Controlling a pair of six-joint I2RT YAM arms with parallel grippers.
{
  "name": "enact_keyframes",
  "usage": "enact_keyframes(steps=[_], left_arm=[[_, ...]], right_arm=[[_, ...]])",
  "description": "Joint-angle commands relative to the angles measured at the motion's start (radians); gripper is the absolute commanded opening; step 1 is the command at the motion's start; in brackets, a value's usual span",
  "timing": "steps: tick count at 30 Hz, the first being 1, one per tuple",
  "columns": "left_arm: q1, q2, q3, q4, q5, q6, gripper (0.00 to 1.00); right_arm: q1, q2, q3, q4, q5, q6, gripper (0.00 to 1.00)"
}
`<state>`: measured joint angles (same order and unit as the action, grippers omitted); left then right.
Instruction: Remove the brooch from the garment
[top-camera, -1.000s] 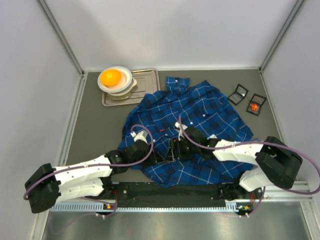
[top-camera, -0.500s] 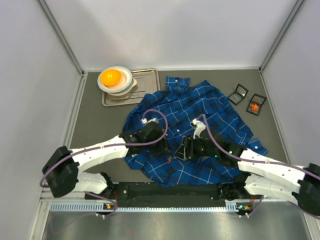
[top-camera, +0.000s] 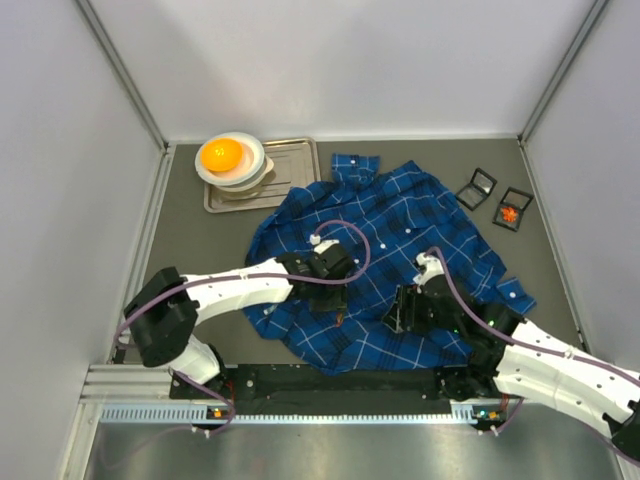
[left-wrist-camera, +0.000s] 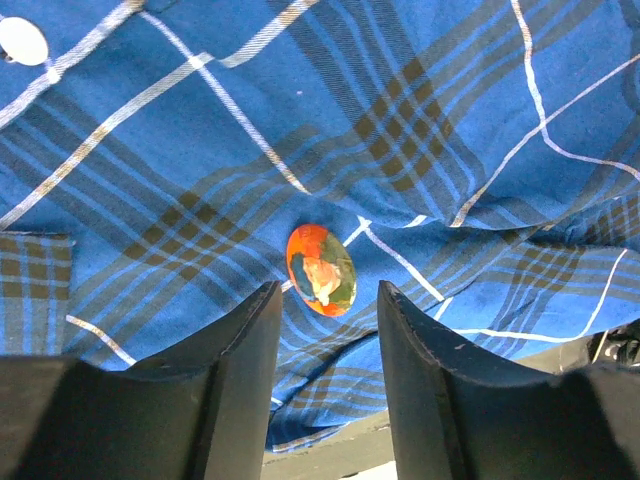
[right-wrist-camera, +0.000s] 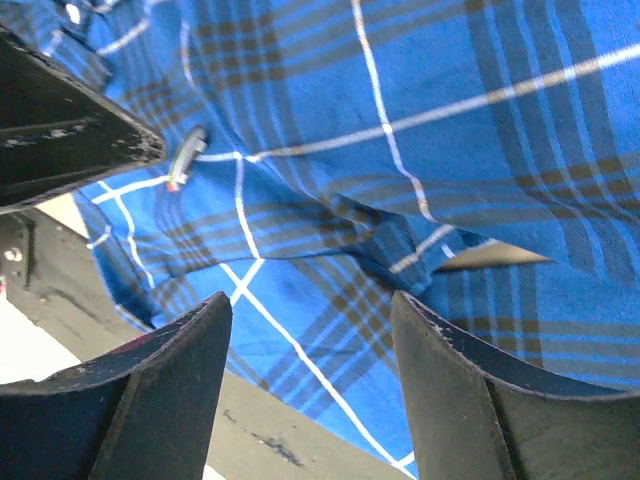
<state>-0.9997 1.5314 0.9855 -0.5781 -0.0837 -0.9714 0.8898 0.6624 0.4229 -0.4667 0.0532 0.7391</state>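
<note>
The garment (top-camera: 400, 225), a dark-blue plaid shirt with white buttons, lies crumpled on the grey table. The brooch (left-wrist-camera: 321, 270), an orange oval with a green and red picture, sits on the cloth (left-wrist-camera: 200, 150) near the shirt's front hem and shows as a small orange spot (top-camera: 341, 320) from above. My left gripper (left-wrist-camera: 327, 293) hangs open just over it, one finger on each side, gripping nothing. My right gripper (right-wrist-camera: 310, 300) stands open over the hem (right-wrist-camera: 450, 120) to the right, empty. From there the brooch (right-wrist-camera: 187, 157) appears edge-on beside the left gripper's finger (right-wrist-camera: 70, 140).
A metal tray (top-camera: 295, 155) at the back left holds stacked bowls with an orange ball (top-camera: 221, 154). Two small black boxes (top-camera: 477, 186) (top-camera: 512, 208) lie at the back right, one with something orange inside. Grey walls enclose the table on three sides.
The left arm has stretched out over the shirt and its jaws have widened around the brooch. The right gripper has drawn back to the right, away from the brooch.
</note>
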Motion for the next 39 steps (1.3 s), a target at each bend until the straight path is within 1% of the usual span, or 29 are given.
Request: enact_keyframes(steps=[1, 12, 13, 16, 18, 19, 22, 23, 26, 30, 34, 36, 39], left_arm=[[-0.034, 0.047, 0.08, -0.038, -0.057, 0.025, 0.47], [-0.066, 0.139, 0.124, -0.063, -0.076, 0.025, 0.41], [-0.068, 0.145, 0.124, -0.062, -0.074, 0.022, 0.38], [-0.073, 0.138, 0.119, -0.06, -0.088, 0.011, 0.34], [-0.073, 0.128, 0.11, -0.063, -0.114, 0.005, 0.33], [-0.073, 0.121, 0.107, -0.062, -0.116, 0.005, 0.29], [-0.073, 0.116, 0.101, -0.049, -0.103, 0.005, 0.22], [-0.073, 0.11, 0.094, -0.04, -0.097, 0.005, 0.17], [-0.074, 0.087, 0.068, -0.023, -0.103, -0.006, 0.13], [-0.074, 0.035, 0.027, 0.03, -0.11, -0.01, 0.09], [-0.076, 0.003, -0.007, 0.06, -0.1, -0.01, 0.03], [-0.079, -0.001, -0.01, 0.061, -0.099, -0.01, 0.0], [-0.088, 0.003, -0.018, 0.061, -0.108, -0.009, 0.0]], right_arm=[[-0.012, -0.018, -0.015, -0.035, 0.01, 0.002, 0.65], [-0.012, -0.032, 0.01, -0.033, 0.002, -0.014, 0.65], [-0.012, -0.026, 0.013, -0.032, 0.004, -0.017, 0.65], [-0.012, -0.009, 0.017, -0.027, 0.008, -0.026, 0.65], [-0.012, 0.008, 0.02, -0.013, 0.001, -0.032, 0.65], [-0.012, 0.016, 0.023, -0.004, -0.004, -0.035, 0.65], [-0.012, 0.052, 0.028, 0.045, -0.038, -0.038, 0.66], [-0.012, 0.08, 0.03, 0.078, -0.049, -0.04, 0.66], [-0.012, 0.124, 0.034, 0.135, -0.104, -0.037, 0.66], [-0.012, 0.222, 0.043, 0.278, -0.191, -0.023, 0.66], [-0.012, 0.307, 0.06, 0.376, -0.236, -0.012, 0.66], [-0.014, 0.344, 0.065, 0.422, -0.268, 0.003, 0.64], [-0.015, 0.423, 0.071, 0.523, -0.311, 0.035, 0.58]])
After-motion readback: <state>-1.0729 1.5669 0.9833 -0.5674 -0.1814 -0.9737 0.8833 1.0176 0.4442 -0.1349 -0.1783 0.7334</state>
